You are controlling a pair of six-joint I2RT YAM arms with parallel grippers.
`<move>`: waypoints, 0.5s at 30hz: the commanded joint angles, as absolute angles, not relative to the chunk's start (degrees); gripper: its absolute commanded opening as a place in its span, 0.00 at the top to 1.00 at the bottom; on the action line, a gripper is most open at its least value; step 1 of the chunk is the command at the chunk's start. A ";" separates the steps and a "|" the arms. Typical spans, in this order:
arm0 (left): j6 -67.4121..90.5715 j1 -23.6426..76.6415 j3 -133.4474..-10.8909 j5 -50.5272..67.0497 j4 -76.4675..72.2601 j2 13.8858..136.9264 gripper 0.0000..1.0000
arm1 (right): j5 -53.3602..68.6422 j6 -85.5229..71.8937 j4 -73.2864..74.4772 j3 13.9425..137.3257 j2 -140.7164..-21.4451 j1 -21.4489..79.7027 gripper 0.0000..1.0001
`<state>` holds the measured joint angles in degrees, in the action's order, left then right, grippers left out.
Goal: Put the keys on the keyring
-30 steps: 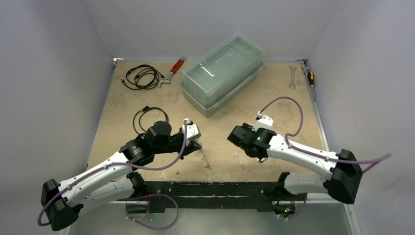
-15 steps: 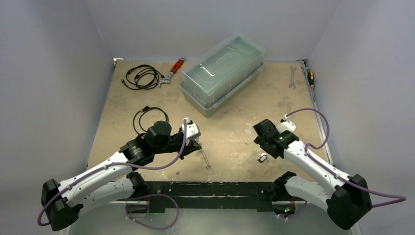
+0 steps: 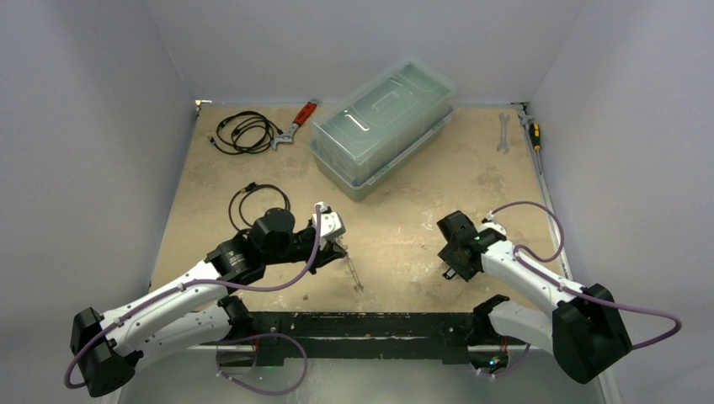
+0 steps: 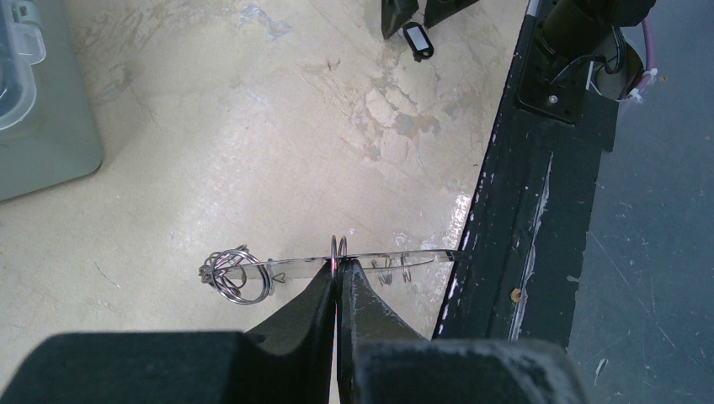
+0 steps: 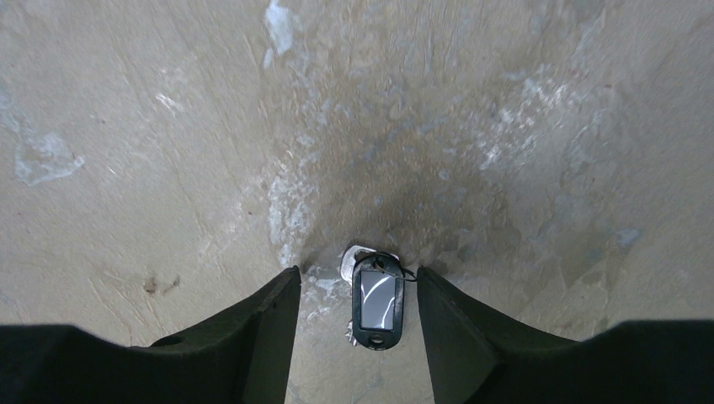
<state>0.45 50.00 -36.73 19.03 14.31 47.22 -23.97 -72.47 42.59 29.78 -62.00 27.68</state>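
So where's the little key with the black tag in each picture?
Right wrist: black-tagged key at bottom middle, inside the open right gripper.
Left wrist: top edge, right of middle.
Top external: small but visible, at that gripper.
Shared landmark: the right gripper.

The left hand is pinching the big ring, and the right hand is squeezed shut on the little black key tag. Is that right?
Not quite. The right hand is open, not squeezed shut. The black key tag lies on the table in the gap, with space on both sides, as the right wrist view shows. The left hand is indeed pinching the ring.
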 commanded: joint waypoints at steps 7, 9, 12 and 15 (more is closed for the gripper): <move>1.17 49.66 -37.09 18.99 11.26 46.59 1.00 | -16.97 -71.73 28.87 25.24 -58.29 27.50 0.41; 1.22 49.66 -37.02 18.91 11.27 46.60 1.00 | -15.46 -70.71 25.69 25.79 -60.96 27.44 0.42; 1.14 49.66 -36.92 18.69 11.25 46.58 1.00 | -13.73 -67.35 19.06 27.33 -64.85 27.51 0.44; 1.00 49.66 -36.78 18.27 11.19 46.58 1.00 | -10.95 -60.49 10.38 29.18 -66.65 27.45 0.49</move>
<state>0.45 49.93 -36.73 18.96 14.31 47.24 -15.75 -68.42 22.59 27.33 -63.94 27.66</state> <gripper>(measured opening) 0.011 0.526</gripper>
